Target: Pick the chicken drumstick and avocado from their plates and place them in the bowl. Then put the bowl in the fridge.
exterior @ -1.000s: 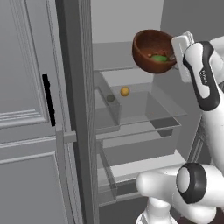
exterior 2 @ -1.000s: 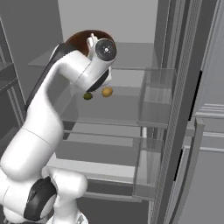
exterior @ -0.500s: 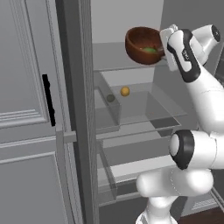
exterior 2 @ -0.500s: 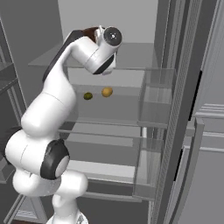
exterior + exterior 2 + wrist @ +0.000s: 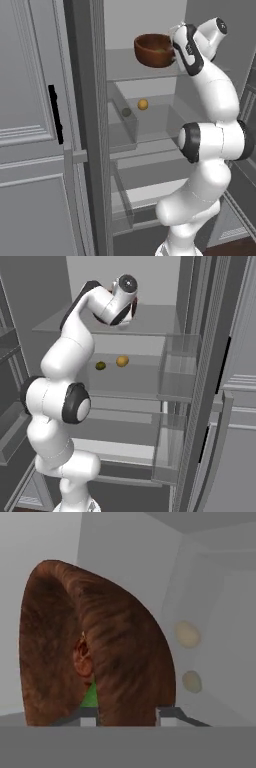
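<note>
The reddish-brown wooden bowl point(image 5: 152, 50) sits on the fridge's top glass shelf point(image 5: 125, 70), well inside the open fridge. In the hand view the bowl point(image 5: 120, 652) looms close, with the chicken drumstick point(image 5: 82, 659) and a sliver of the green avocado point(image 5: 90, 696) inside it. My gripper point(image 5: 174, 47) is at the bowl's right rim, and its two fingertips point(image 5: 167, 716) straddle the bowl's wall. Whether they still pinch it is unclear. From the right base view a bit of the bowl point(image 5: 101, 317) shows behind my hand. The plates are out of view.
A small orange ball point(image 5: 143, 104) and a small dark-green one point(image 5: 126, 112) lie on the shelf below. The fridge door point(image 5: 30, 125) with its black handle point(image 5: 55, 120) stands open at the left. Clear door bins point(image 5: 177, 371) hang at the right.
The arm has carried the bowl leftward and deeper into the fridge, onto the top shelf. The elbow has swung up beside the opening.
</note>
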